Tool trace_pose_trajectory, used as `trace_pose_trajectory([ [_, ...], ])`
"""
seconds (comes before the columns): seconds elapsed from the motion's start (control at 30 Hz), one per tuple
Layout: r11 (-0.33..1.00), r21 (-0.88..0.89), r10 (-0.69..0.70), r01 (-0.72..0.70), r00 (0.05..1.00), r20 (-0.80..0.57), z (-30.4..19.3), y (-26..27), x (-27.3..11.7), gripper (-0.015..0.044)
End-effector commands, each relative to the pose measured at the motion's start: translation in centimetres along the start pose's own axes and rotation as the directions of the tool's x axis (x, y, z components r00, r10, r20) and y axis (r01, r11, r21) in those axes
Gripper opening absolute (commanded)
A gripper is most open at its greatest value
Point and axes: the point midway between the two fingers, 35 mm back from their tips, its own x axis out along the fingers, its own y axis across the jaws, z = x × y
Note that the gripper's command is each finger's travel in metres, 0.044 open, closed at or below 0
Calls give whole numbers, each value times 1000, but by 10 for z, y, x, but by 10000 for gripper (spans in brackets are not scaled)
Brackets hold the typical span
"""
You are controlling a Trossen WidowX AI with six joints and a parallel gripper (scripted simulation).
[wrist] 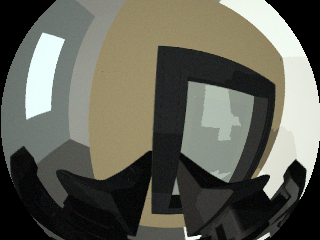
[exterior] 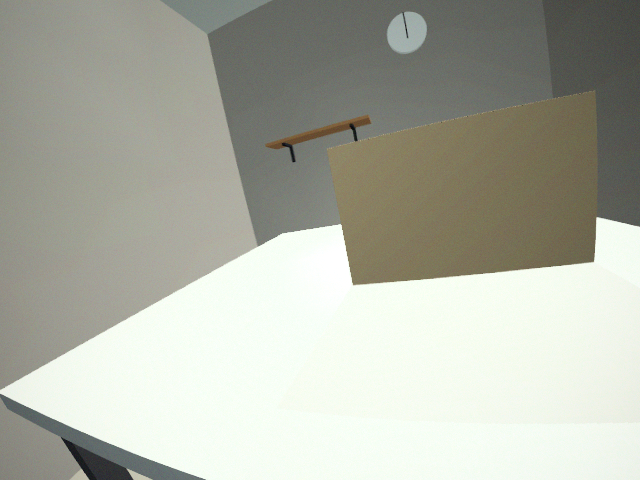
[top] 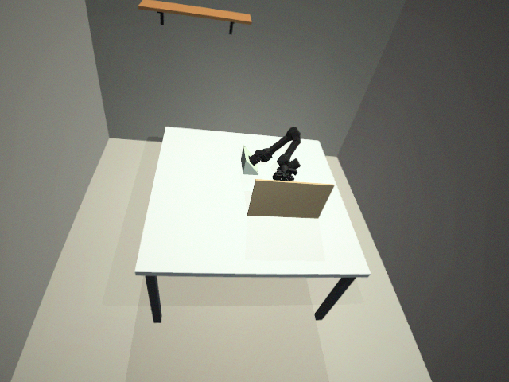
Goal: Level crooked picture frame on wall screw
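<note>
The picture frame (wrist: 167,105) shows in the wrist view as a black border around grey, reflecting glass, in front of a tan upright board (wrist: 120,75). My gripper (wrist: 164,155) is shut on the frame's long bar at the left of that view, with one finger on each side of it. The same board (top: 289,199) (exterior: 465,196) shows only its bare back in the top and exterior views and hides the frame there. The screw and the notched strip are hidden. Whether the frame hangs level cannot be told from these views.
The dark arm (top: 279,143) bends behind the board. A pale wedge-shaped piece (top: 250,167) stands at the arm's other end on the white table (top: 197,230) (exterior: 206,361). An orange-brown shelf (top: 197,10) (exterior: 320,132) and a round clock (exterior: 413,38) are on the far wall.
</note>
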Motion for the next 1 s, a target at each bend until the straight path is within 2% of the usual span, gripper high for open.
trace_pose_trajectory([
  [0.0,1000,5,0,0,1000,0,0,0,0,0],
  [0.13,997,73,0,0,1000,-1,0,-1,0,0],
  [0.83,984,177,1,-1,1000,-1,0,-3,0,0],
  [0.97,988,154,-2,2,1000,-2,0,-2,0,105],
])
